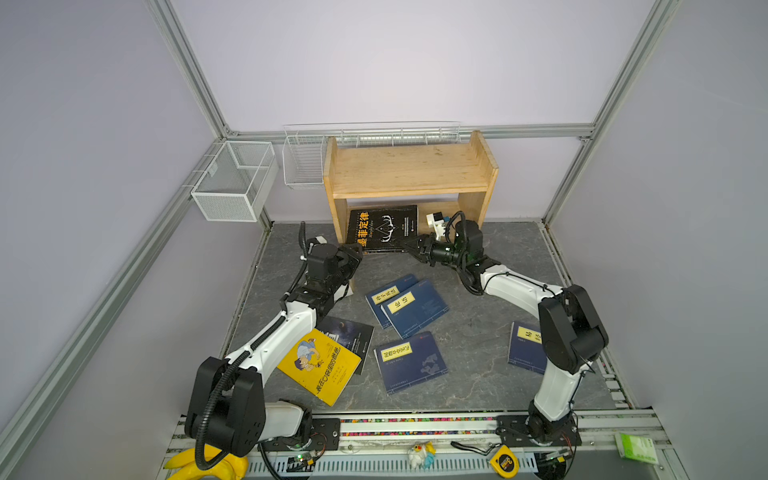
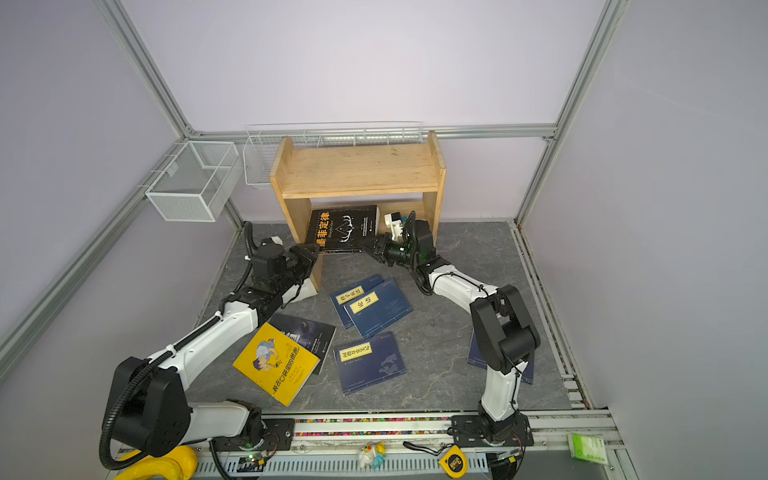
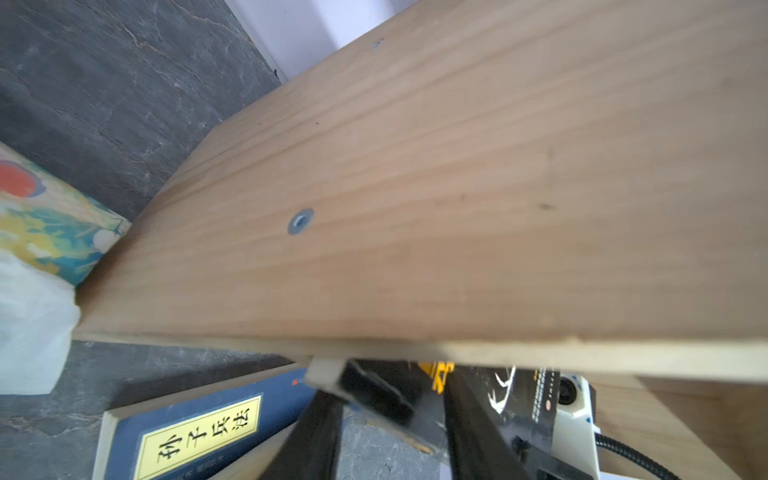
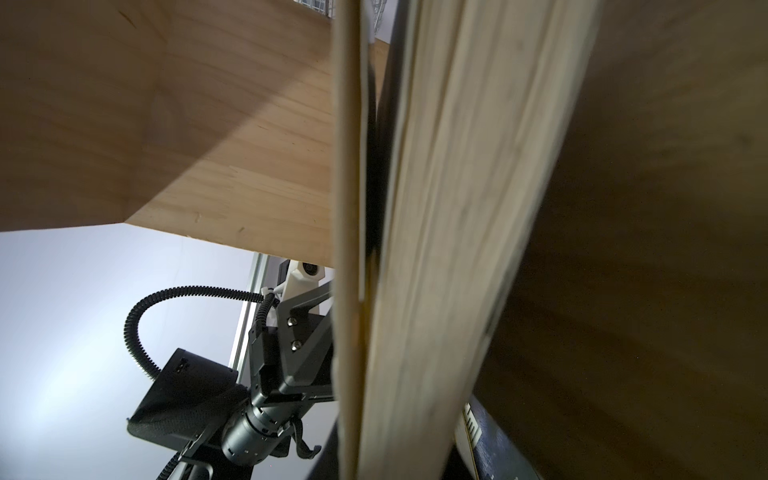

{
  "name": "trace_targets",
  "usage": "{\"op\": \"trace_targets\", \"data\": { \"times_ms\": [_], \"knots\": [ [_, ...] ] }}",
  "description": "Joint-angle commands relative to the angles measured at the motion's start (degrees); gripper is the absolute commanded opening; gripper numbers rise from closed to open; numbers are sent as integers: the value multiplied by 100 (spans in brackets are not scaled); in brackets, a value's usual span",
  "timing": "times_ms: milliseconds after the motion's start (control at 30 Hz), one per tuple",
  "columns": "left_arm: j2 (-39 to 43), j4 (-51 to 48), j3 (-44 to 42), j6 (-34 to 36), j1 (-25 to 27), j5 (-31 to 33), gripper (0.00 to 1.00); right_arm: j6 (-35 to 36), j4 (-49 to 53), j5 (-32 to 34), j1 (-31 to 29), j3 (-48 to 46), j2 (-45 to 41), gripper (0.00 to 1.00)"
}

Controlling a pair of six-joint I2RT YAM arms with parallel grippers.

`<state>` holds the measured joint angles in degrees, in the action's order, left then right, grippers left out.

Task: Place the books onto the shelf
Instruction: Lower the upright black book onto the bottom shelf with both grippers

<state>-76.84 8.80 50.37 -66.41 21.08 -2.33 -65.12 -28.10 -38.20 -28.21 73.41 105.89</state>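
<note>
Under the shelf (image 1: 409, 170) at 12 o'clock, right hand (image 1: 409, 246) clamps the black book (image 1: 382, 228); left hand (image 1: 355, 253) closure cannot be told. Slide the book inward, lying flat.

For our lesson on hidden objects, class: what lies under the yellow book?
A dark book lies partly under the yellow book, with its far edge and one corner showing. The rest of its cover is hidden.

Grey stone-look tabletop (image 1: 478, 332), with the wooden shelf (image 1: 409, 170) standing at its back edge. Flat on the slab: two overlapping navy books (image 1: 419, 309), a third navy book (image 1: 411, 365) nearer, a fourth navy book (image 1: 524, 349) off right, and a yellow book (image 1: 318, 365) lying over a dark book (image 1: 355, 338). A black book (image 1: 382, 228) lies flat in the shelf's lower bay.
</note>
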Motion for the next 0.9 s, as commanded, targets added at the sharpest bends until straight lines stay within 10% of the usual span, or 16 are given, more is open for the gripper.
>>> {"op": "trace_targets", "data": {
  "times_ms": [0,467,867],
  "knots": [
    [-42,718,-49,-196,-20,159,36,12,-18,58,-14,151,138,14],
    [38,799,-200,-309,-18,267,29,1315,1990,954,-51,731,-81,49],
    [195,697,-302,-295,-21,312,46,2555,4195,2870,-234,1232,-390,62]
  ]
}}
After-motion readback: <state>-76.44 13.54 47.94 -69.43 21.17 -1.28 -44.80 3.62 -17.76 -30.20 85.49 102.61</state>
